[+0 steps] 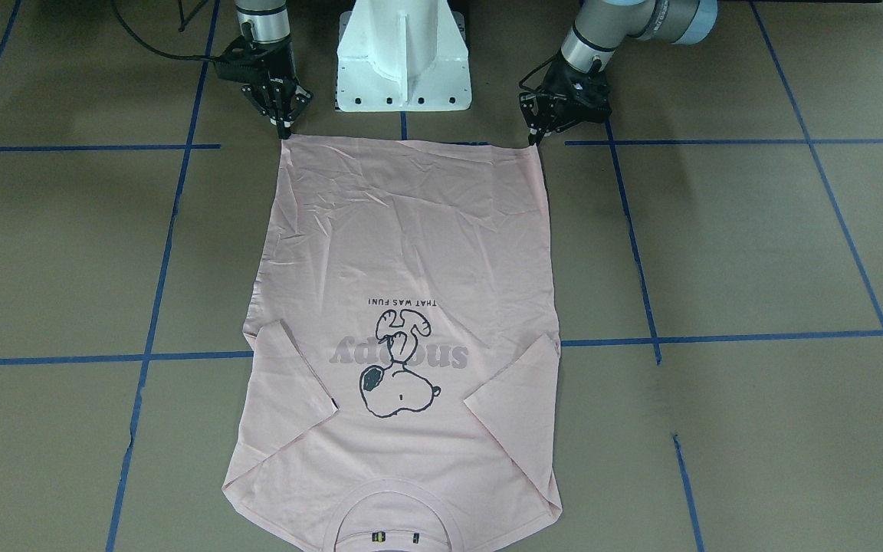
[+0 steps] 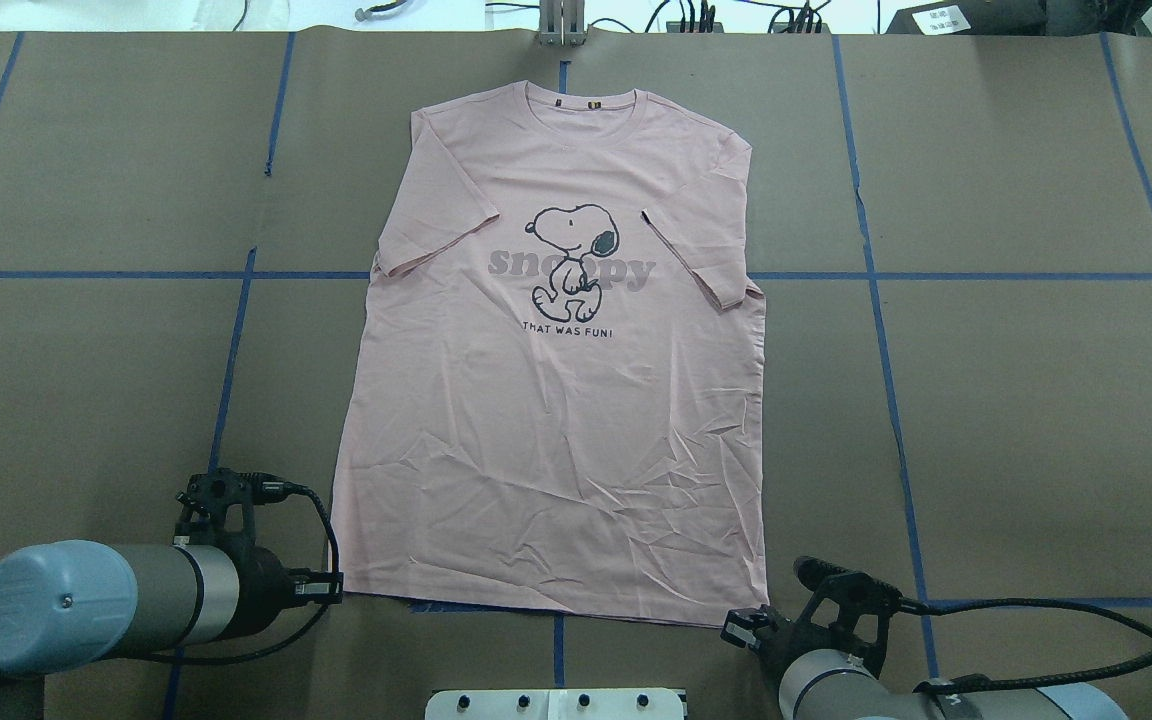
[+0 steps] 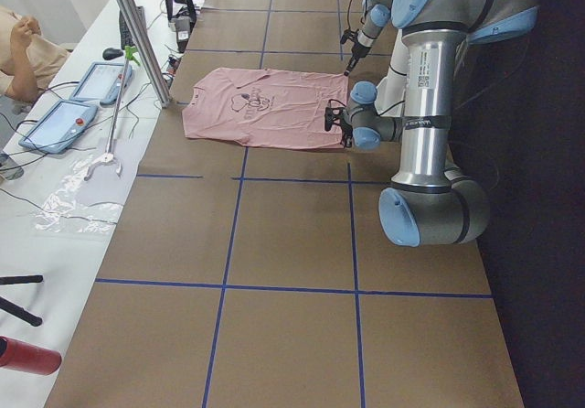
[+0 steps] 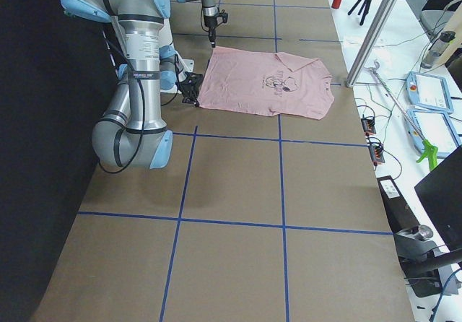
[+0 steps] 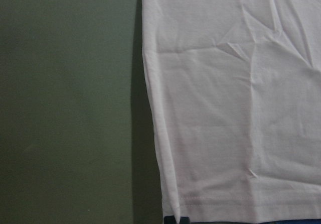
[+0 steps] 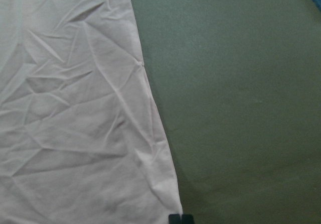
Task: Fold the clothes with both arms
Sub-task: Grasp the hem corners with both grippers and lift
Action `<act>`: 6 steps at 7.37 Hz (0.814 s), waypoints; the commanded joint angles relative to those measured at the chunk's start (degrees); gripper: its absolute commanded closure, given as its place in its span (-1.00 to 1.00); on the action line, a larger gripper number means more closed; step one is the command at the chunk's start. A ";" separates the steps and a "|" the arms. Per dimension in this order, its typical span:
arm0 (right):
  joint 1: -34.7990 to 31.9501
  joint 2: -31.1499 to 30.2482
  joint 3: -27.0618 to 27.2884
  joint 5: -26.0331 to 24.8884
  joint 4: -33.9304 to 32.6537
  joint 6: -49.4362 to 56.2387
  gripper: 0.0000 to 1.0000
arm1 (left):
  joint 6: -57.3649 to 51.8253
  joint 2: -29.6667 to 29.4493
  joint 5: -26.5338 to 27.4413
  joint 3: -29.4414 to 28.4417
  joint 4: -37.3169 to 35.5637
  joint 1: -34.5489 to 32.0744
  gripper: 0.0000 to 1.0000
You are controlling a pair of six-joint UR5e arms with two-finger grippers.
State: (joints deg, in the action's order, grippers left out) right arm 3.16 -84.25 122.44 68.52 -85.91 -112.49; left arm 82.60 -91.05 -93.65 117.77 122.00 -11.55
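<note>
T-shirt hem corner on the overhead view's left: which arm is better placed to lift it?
Left. The left hand sits at that corner of the T-shirt; the right hand is at the opposite hem corner.

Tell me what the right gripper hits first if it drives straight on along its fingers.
The T-shirt, at its hem corner: the right gripper points down with its tips right at that corner, the table directly beneath. It touches the cloth now.

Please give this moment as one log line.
pale pink short-sleeved T-shirt: flat, print up | left end effector: shut on hem corner | right end effector: same
</note>
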 commanded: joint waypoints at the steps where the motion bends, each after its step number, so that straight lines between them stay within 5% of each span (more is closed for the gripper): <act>1: -1.31 -3.96 9.60 2.48 -2.58 5.32 1.00 | -0.24 0.35 -1.00 8.46 -5.41 -0.22 1.00; 2: -1.40 -6.78 16.36 3.88 -4.51 6.05 1.00 | -0.24 -0.35 -6.14 16.62 -13.11 -0.22 1.00; 4: -1.23 -5.33 32.69 7.82 -20.44 6.06 1.00 | -0.07 -0.96 -12.58 34.11 -27.70 -1.01 1.00; 5: -3.14 -2.01 34.60 11.68 -24.01 6.06 1.00 | -0.15 -4.01 -15.05 38.80 -35.35 -2.06 1.00; 6: -5.60 -1.37 34.19 13.55 -24.91 6.49 1.00 | -0.50 -7.44 -15.59 37.63 -38.99 -3.72 1.00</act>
State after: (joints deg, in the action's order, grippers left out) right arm 0.06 -87.28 154.99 79.01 -107.64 -106.36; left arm 82.38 -94.81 -107.51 153.37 89.54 -13.62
